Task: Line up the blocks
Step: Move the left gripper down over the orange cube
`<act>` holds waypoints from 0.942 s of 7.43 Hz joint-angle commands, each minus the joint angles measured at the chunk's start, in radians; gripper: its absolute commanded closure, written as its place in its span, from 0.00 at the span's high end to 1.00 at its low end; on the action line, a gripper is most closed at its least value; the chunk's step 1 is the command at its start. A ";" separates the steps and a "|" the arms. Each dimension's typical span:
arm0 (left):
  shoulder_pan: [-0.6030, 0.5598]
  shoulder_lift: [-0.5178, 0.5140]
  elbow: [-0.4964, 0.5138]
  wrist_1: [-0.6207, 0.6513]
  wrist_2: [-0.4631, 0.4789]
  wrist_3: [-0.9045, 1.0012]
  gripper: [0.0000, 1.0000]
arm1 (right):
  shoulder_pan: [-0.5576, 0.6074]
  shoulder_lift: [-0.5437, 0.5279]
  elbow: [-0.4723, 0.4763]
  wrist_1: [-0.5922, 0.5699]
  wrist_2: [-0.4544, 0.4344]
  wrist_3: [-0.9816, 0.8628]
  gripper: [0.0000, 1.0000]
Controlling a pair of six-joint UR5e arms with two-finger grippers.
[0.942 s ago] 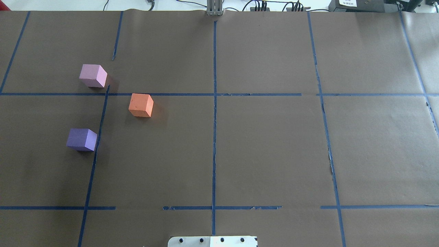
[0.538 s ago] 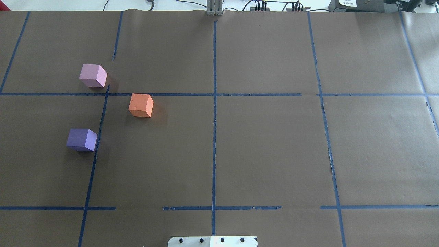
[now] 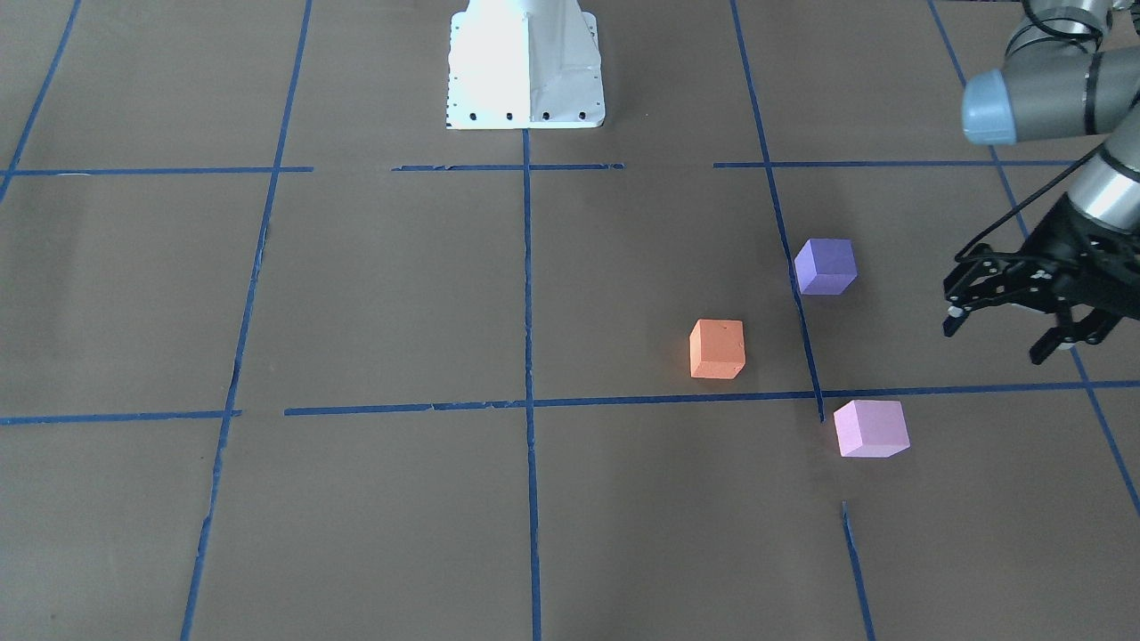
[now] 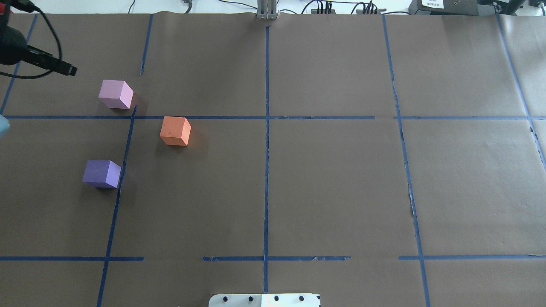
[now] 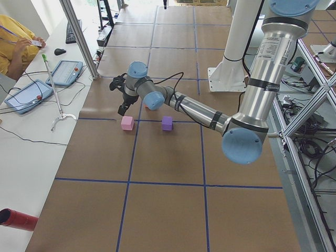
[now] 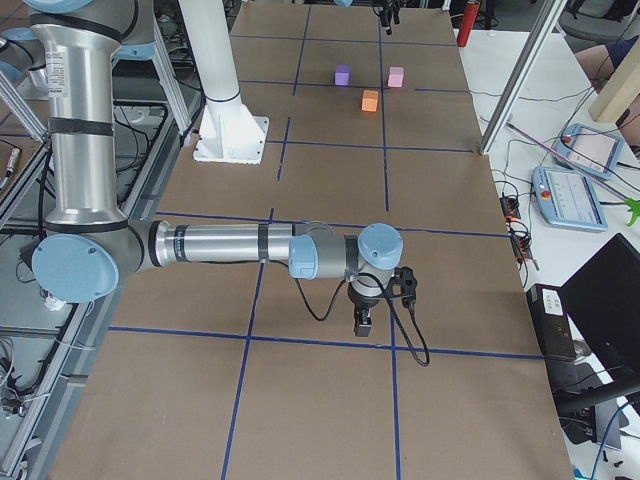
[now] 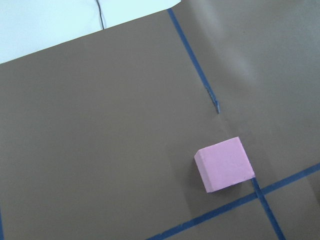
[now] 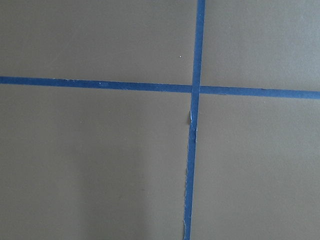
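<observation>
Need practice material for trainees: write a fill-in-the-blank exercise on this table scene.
1. The left gripper is ___ and holds nothing.
2. The orange block sits in the overhead view's ___ half.
3. The near block, closest to the robot's base, is ___.
4. The lone block in the left wrist view is ___.

Missing words: open; left; purple; pink.

**Left arm reaching, right arm stretched low**

The left arm [image 5: 199,110] reaches out nearly level, wrist bent down, and the left pincer [image 3: 999,336] hangs tilted with its fingers [image 3: 1051,343] spread wide apart. The right arm [image 6: 230,243] lies stretched out low — the right pincer [image 6: 364,322] points straight down, its fingers wide open.
</observation>
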 commanded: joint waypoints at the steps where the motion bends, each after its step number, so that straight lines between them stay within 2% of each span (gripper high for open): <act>1: 0.208 -0.152 0.014 0.010 0.104 -0.275 1.00 | 0.000 0.000 0.000 -0.001 0.000 0.000 1.00; 3: 0.309 -0.179 0.073 0.002 0.104 -0.287 1.00 | 0.000 0.000 -0.001 -0.001 0.000 0.000 1.00; 5: 0.316 -0.181 0.123 0.014 0.102 -0.302 1.00 | 0.000 0.000 0.000 0.001 0.000 0.000 1.00; 7: 0.316 -0.197 0.120 0.130 0.101 -0.294 1.00 | 0.000 0.000 0.000 0.001 0.000 0.000 1.00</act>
